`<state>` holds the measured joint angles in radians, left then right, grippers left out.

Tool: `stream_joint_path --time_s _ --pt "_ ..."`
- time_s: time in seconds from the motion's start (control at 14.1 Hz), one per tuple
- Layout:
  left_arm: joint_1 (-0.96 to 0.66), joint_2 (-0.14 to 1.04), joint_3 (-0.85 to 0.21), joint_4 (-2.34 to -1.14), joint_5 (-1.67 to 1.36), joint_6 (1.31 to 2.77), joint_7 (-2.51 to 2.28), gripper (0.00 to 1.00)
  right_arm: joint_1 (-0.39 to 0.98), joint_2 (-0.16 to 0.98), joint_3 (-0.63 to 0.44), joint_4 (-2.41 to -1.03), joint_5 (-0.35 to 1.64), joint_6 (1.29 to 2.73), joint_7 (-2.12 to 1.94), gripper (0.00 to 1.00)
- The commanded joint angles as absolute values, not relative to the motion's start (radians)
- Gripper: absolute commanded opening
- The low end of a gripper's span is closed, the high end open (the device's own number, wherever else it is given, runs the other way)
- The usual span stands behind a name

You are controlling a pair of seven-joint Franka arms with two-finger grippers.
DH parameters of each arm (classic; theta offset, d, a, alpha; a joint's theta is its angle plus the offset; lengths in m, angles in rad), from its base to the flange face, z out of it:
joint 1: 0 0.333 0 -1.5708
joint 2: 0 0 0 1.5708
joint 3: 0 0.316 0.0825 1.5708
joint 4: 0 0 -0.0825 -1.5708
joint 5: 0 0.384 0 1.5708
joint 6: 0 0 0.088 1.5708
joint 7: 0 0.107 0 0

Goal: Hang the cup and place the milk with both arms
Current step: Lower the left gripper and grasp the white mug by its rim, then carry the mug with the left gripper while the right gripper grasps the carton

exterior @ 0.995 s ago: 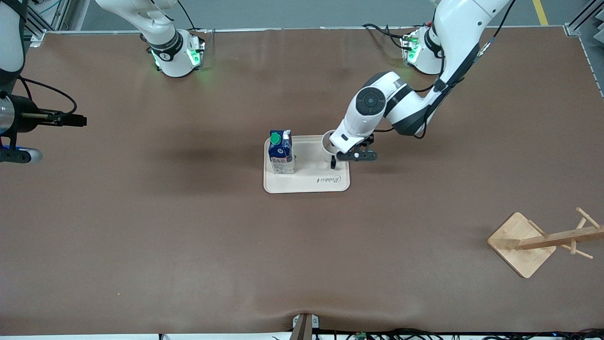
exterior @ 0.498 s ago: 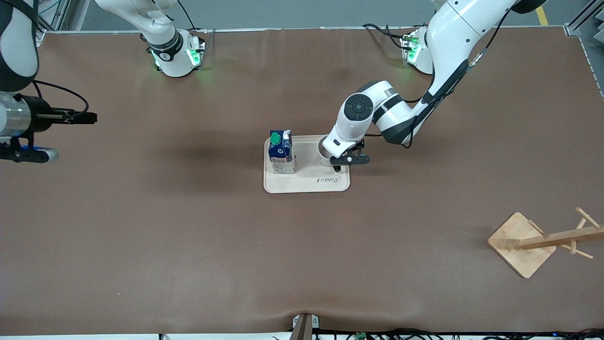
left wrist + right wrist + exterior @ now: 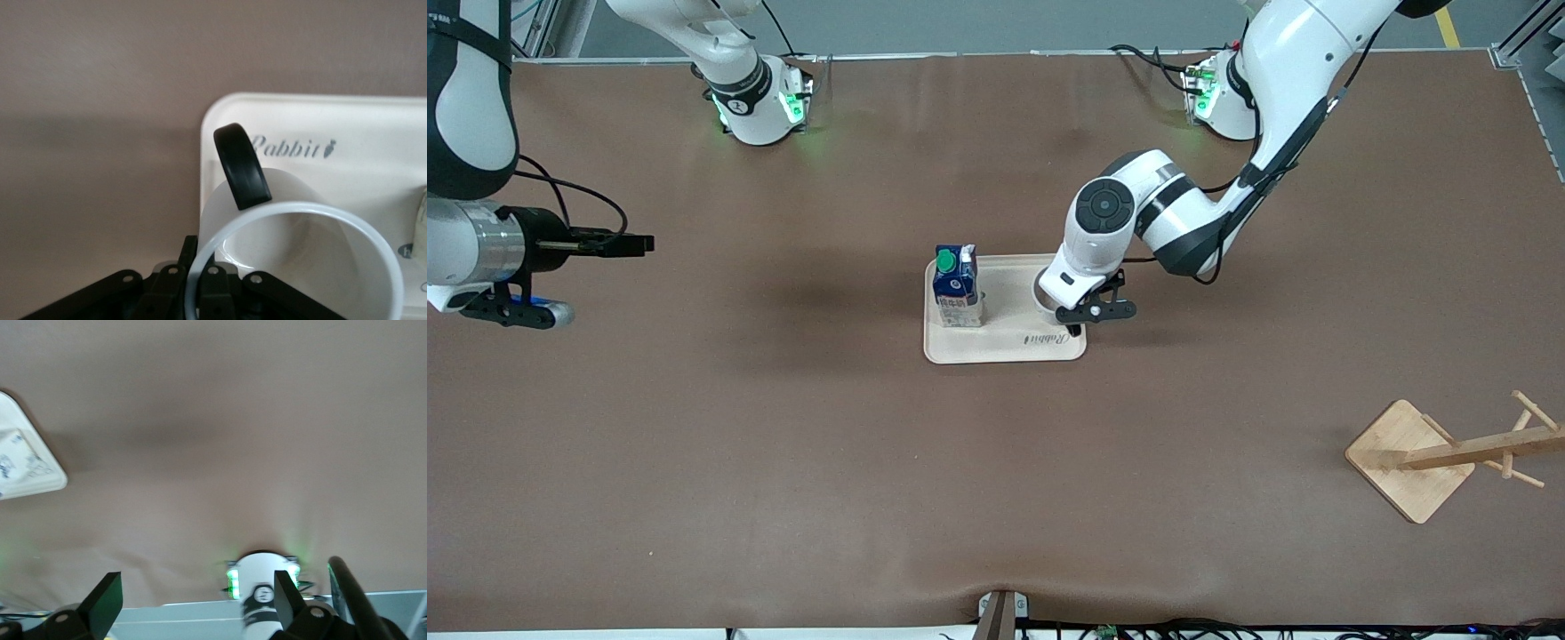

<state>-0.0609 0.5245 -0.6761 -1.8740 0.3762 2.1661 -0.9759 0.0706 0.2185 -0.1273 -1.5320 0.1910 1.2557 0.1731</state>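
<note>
The white cup (image 3: 1043,296) is over the cream tray (image 3: 1014,345), at its corner toward the left arm's end, mostly hidden under the left wrist. My left gripper (image 3: 1071,320) is shut on the cup's rim. In the left wrist view the cup (image 3: 293,230) has one finger outside its wall and one inside, with my left gripper (image 3: 200,259) beside the black handle (image 3: 241,167). The dark-blue milk carton (image 3: 956,286) stands upright on the tray's other end. My right gripper (image 3: 637,242) is open and empty over bare table toward the right arm's end; it also shows in the right wrist view (image 3: 197,597).
A wooden cup rack (image 3: 1449,453) stands near the front camera at the left arm's end. The tray edge with "Rabbit" lettering shows in the left wrist view (image 3: 373,130), and a tray corner in the right wrist view (image 3: 30,477). Brown mat covers the table.
My left gripper closed on the cup's rim and shifted it along the tray toward the front camera. My right gripper has moved from the table's end toward the tray.
</note>
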Motion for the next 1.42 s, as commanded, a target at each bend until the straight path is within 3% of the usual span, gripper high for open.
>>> stream_joint_path --time_s 0.0,0.28,0.71,0.85,1.35 --pt "-0.060 0.506 -0.683 -1.804 0.396 2.092 -0.983 0.00 0.115 0.207 -0.120 -1.537 0.280 1.297 0.351 1.00" --pt "-0.019 0.434 -0.681 -1.769 0.396 2.022 -0.910 0.00 0.280 0.218 -0.120 -1.539 0.285 1.396 0.556 1.00" --pt "0.228 0.272 -0.683 -1.740 0.385 1.916 -0.528 0.00 0.509 0.294 -0.120 -1.534 0.323 1.629 0.798 1.00" --pt "0.305 0.267 -0.683 -1.682 0.385 1.879 -0.372 0.00 0.555 0.369 -0.118 -1.526 0.359 1.643 0.791 1.00" --pt "0.573 0.282 -0.678 -1.540 0.379 1.836 0.280 0.00 0.655 0.397 -0.118 -1.514 0.407 1.749 0.746 1.00"
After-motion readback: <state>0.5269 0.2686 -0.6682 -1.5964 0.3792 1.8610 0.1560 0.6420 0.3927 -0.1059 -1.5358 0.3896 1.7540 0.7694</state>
